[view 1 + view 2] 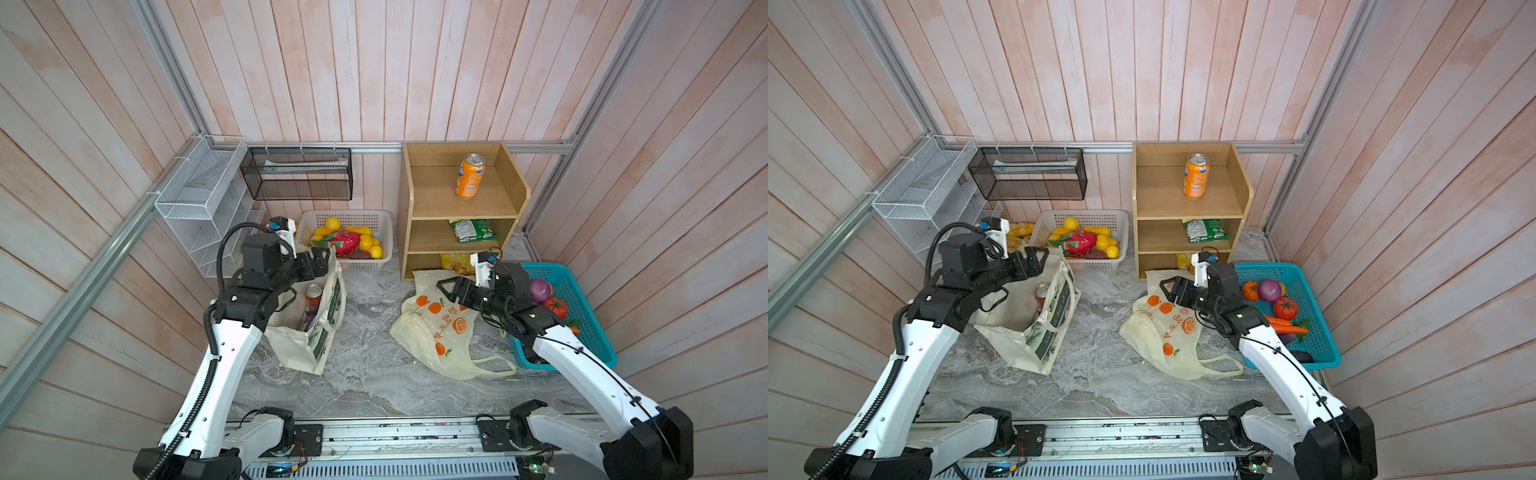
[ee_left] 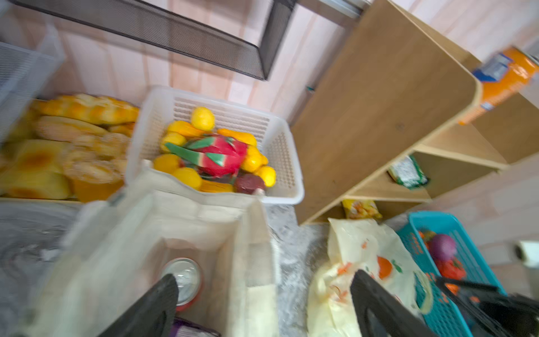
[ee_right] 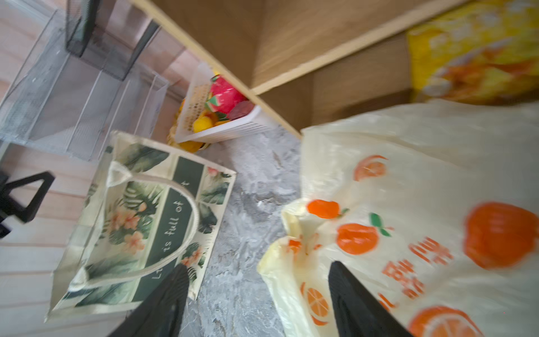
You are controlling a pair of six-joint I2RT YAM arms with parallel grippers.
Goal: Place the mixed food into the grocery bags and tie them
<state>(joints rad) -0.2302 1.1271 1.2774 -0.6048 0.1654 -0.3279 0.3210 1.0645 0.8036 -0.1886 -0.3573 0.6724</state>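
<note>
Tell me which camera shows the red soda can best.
A top view: the red soda can stands sharp inside the canvas tote. Left wrist blurs its lid behind a left claw finger. Right wrist shows only the tote's outside.

Left gripper (image 1: 322, 261): our black jaws stand wide apart, pointing three o'clock.
Right gripper (image 1: 445, 291): our black jaws parted, pointing nine o'clock.

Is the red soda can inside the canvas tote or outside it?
Inside. The red soda can stands upright within the open canvas tote, silver top showing.
</note>
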